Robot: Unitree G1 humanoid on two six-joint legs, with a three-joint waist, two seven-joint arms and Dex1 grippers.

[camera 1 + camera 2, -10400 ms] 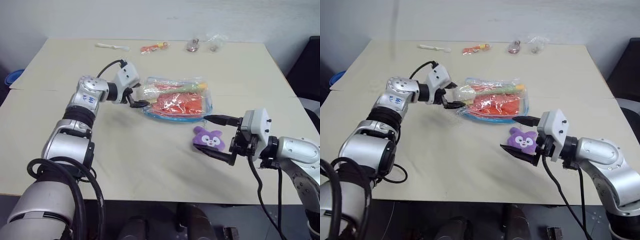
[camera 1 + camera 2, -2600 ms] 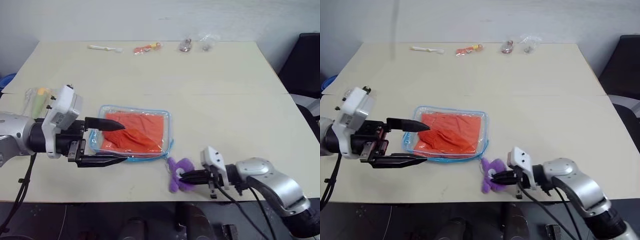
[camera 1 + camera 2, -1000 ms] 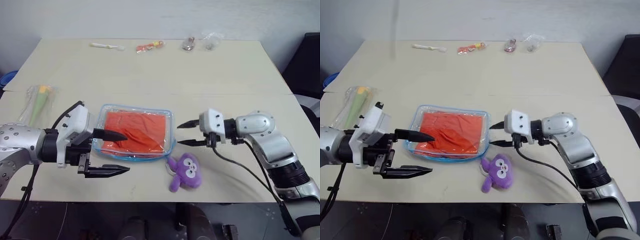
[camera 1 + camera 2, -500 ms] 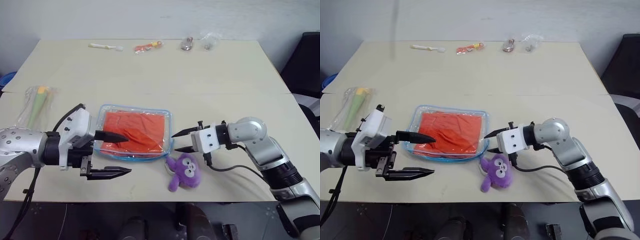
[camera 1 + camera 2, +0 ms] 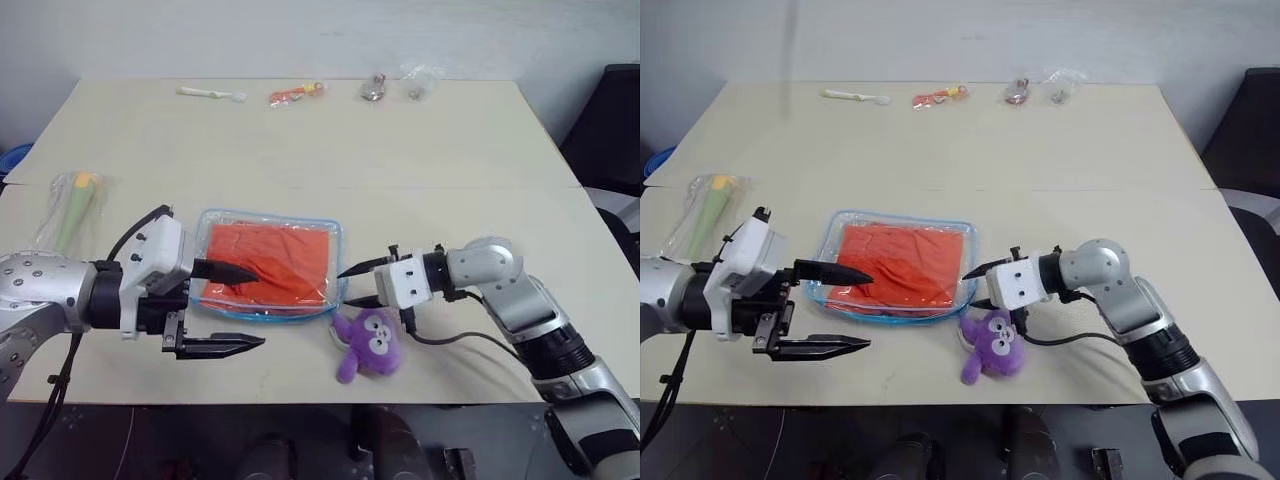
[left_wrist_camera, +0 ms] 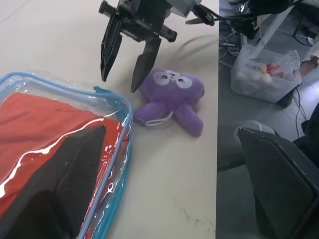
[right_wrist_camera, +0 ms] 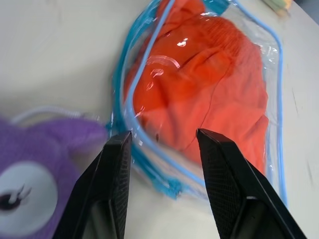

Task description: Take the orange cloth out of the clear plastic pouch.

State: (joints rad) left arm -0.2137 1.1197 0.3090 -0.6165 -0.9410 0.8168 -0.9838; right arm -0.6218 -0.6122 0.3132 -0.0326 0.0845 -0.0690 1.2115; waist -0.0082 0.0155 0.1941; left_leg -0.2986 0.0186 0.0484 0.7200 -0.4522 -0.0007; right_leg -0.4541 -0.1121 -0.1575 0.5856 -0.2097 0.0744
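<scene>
On the desk (image 5: 440,150), the left gripper (image 5: 232,306) spreads its fingers wide at the clear plastic pouch (image 5: 336,262); the orange cloth (image 5: 265,262), soft and likely slippery in plastic, lies inside. The right gripper (image 5: 355,284), fingers half-parted and empty, nears the zipper edge, the likeliest hold.

Orange cloth (image 5: 268,262), blue-trimmed clear pouch (image 5: 336,262), purple plush (image 5: 368,342).

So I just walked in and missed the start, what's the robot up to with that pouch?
It is working to get the orange cloth out of the clear plastic pouch, which lies flat on the table. The cloth is inside the pouch. The left gripper is wide open at the pouch's left edge, one finger over it. The right gripper is open, tips at the pouch's right edge, next to a purple plush toy. Neither holds anything.
</scene>
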